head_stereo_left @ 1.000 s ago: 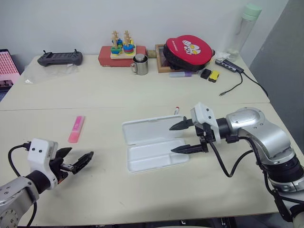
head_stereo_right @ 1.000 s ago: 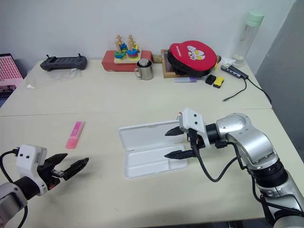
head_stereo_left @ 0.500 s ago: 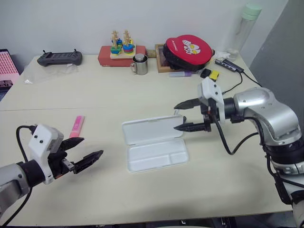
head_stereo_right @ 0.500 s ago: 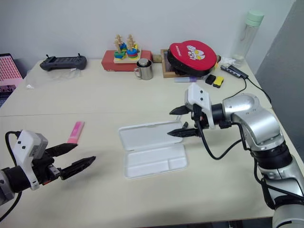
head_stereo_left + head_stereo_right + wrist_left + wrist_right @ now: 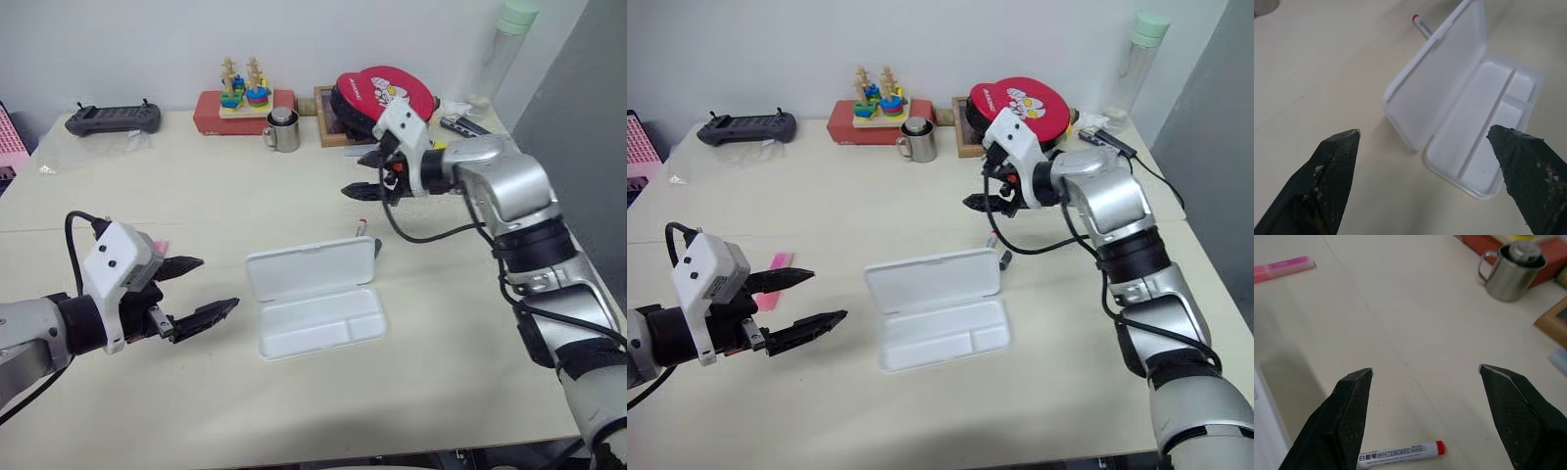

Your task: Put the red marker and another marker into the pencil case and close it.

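Pencil case (image 5: pixel 315 298): white, lying open near the middle of the worktop (image 5: pixel 216 196); lid tilted up toward the far edge, divided tray toward the near edge, all three compartments bare.

Red marker (image 5: pixel 1400 450): white barrel, red cap, lying on the worktop just beyond the lid's far right corner, partly hidden behind the lid in the head views.

Pink highlighter (image 5: pixel 1282 268): flat on the worktop toward the left edge, well apart from the case; in the head views it is partly hidden behind the left gripper.

Left gripper (image 5: pixel 196 292): raised above the worktop to the left of the case, black fingers spread wide, nothing between them, pointing toward the case.

Right gripper (image 5: pixel 364 173): raised above the worktop beyond the case, over the red marker, fingers spread wide, holding nothing.

Far edge of worktop: steel mug (image 5: pixel 283 130), red box with wooden stacking toy (image 5: pixel 242 98), black controller (image 5: pixel 106 118), red round pad (image 5: pixel 384 93), clear bottle (image 5: pixel 498 54).
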Tool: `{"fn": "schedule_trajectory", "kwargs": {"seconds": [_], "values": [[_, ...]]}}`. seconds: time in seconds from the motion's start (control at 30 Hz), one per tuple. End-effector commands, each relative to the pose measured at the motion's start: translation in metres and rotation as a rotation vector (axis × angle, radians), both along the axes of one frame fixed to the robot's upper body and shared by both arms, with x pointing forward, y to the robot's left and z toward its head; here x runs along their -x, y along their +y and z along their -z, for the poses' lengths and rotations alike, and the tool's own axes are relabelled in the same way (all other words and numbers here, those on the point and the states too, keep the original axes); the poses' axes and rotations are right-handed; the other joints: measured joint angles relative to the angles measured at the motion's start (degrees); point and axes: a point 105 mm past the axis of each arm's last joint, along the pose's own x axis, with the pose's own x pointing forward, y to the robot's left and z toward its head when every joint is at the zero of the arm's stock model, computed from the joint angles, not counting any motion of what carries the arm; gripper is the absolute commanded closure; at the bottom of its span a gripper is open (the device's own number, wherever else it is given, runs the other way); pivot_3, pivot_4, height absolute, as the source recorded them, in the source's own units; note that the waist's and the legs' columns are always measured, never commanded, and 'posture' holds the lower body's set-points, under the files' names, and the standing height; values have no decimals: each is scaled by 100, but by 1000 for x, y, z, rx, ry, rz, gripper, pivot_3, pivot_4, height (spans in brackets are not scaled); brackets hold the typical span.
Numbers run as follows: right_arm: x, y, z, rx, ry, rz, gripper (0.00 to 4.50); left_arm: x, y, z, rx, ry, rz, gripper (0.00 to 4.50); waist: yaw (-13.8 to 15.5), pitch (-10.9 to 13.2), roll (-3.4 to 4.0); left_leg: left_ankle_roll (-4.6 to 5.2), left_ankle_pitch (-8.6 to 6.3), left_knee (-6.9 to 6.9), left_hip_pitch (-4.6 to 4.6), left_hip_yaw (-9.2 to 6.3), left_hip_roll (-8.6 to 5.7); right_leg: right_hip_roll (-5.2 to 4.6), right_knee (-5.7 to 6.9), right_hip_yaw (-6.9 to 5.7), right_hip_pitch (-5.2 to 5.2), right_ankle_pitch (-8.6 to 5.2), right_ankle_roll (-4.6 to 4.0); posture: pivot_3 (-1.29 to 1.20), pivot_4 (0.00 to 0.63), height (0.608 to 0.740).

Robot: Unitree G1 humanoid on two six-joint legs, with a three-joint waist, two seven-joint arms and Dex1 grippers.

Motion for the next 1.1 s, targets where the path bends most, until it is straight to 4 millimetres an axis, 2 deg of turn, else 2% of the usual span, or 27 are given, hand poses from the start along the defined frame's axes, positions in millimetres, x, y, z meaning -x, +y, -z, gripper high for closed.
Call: {"fn": "schedule_trajectory", "kwargs": {"seconds": [0.03,0.13,0.33,0.53,0.7,1.1], "values": [[-2,-1,-1,57,3,-1,850,0,-2,-5,-26,-30,3,0,2,0,0,0,0,0,-4,-1,-1,0,-1,-1,-2,0,0,0,150,740],[-7,-4,13,129,15,8,850,0,-1,-3,-28,-30,-2,0,0,0,0,0,0,4,-17,-2,-2,-2,-1,-2,-12,1,1,0,150,740],[-10,-3,22,207,-4,-35,850,0,-2,-3,-35,-36,-3,0,-23,0,0,1,0,4,-17,-1,-1,0,10,-1,-20,1,1,0,150,740],[-18,4,21,316,-200,-144,850,-2,-2,-1,-36,-38,-8,0,-29,0,0,0,0,6,-15,1,-2,0,17,0,-20,1,1,0,150,740],[-6,15,23,395,-318,-393,850,-4,-3,-2,-33,-41,-3,0,-33,0,0,-1,1,11,-13,2,-1,0,40,2,-27,0,1,0,150,740],[-16,17,23,581,-416,-503,850,-4,-4,-2,-34,-44,-1,0,-41,1,1,-3,3,43,-1,2,-3,4,84,9,-23,0,0,0,150,740]]}}
